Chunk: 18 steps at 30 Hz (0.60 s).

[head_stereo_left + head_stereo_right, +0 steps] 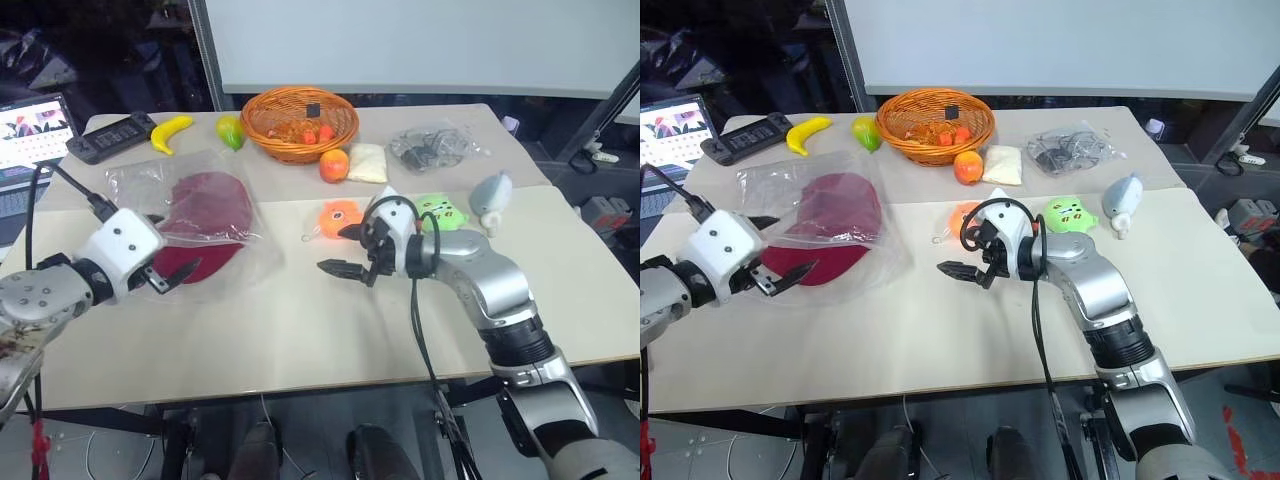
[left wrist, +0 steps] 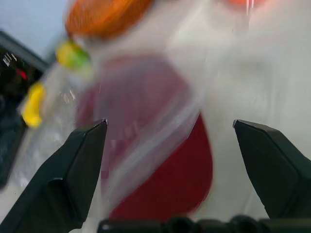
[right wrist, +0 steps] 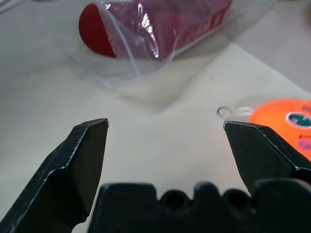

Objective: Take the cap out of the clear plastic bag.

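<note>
The cap [image 1: 205, 222] lies mostly inside the clear plastic bag [image 1: 150, 185] on the worktop [image 1: 300, 330], its brim poking out. My left claw [image 1: 172, 276] and right claw [image 1: 345, 250] both gape, holding nothing. I should pinch the exposed brim, pinning plastic.

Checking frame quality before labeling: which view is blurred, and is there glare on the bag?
Left wrist view: motion-smeared, the cap and the clear plastic bag soft. Right wrist view: sharp, white glints on the bag's creases. Eye views: even light, readable.
</note>
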Available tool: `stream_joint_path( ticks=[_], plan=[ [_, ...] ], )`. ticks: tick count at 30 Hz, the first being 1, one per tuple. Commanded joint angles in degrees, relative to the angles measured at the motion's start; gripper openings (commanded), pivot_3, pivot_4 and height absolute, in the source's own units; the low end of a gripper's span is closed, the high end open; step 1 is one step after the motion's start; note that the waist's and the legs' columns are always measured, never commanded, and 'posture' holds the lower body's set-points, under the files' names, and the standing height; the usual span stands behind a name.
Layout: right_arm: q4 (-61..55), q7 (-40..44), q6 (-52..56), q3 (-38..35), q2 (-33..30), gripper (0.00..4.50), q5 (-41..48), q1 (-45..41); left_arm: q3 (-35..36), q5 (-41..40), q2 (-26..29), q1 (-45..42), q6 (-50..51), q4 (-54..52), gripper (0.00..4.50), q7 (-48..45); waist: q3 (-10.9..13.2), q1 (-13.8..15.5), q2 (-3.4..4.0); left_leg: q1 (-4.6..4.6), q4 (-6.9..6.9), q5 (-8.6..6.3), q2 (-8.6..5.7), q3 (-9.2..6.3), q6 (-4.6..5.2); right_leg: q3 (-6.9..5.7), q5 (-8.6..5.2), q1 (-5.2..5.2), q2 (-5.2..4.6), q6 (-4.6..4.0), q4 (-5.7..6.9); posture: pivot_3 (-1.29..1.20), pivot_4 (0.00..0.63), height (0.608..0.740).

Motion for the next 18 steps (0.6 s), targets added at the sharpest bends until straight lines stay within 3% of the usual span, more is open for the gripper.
stream_joint_path(
  ticks=[1,8,9,10,18],
  plan=[
    [-3.3,0.3,0.0,-1.1,-0.3,4.5,1.3,-0.2,-4.5,8.2,-0.1,-5.2,-0.8,4.2,4.46,-0.4,0.0,0.1,-0.01,0.01,0.01,0.0,0.0,0.0,0.0,0.0,0.0,0.01,0.0,0.0,0.0,0.0,0.15,0.74],
    [-3.4,-0.6,0.0,-1.7,0.2,4.5,0.9,-0.5,-10.8,18.3,-4.4,-10.8,2.8,6.8,4.46,1.1,0.0,0.4,-0.11,-0.1,0.05,0.0,0.0,0.01,0.0,0.0,0.01,-0.02,0.0,0.0,-0.02,0.0,0.15,0.74],
    [-3.4,-0.7,0.0,-1.7,0.2,4.5,0.9,-0.5,-10.9,19.0,-4.7,-11.0,3.0,7.0,3.94,1.1,0.0,0.3,-0.13,-0.12,0.05,0.0,0.0,0.01,0.0,0.01,0.01,-0.06,0.0,-0.01,-0.01,0.0,0.15,0.74],
    [-3.3,-0.9,0.0,-1.7,0.2,4.5,0.9,-0.5,-10.8,19.9,-5.1,-11.4,3.3,7.3,3.78,1.1,0.0,0.3,-0.13,-0.15,0.05,0.0,0.01,0.01,0.0,0.01,0.02,-0.11,0.01,-0.02,0.0,0.0,0.15,0.74],
    [-2.8,-2.0,0.0,-1.7,0.5,4.5,0.9,-0.8,-10.7,24.2,-7.5,-12.8,5.7,8.4,0.91,0.5,0.0,0.3,-0.16,-0.17,0.06,0.0,0.01,0.01,0.0,0.01,0.02,-0.13,0.02,-0.02,0.04,0.0,0.15,0.74]
  ],
)
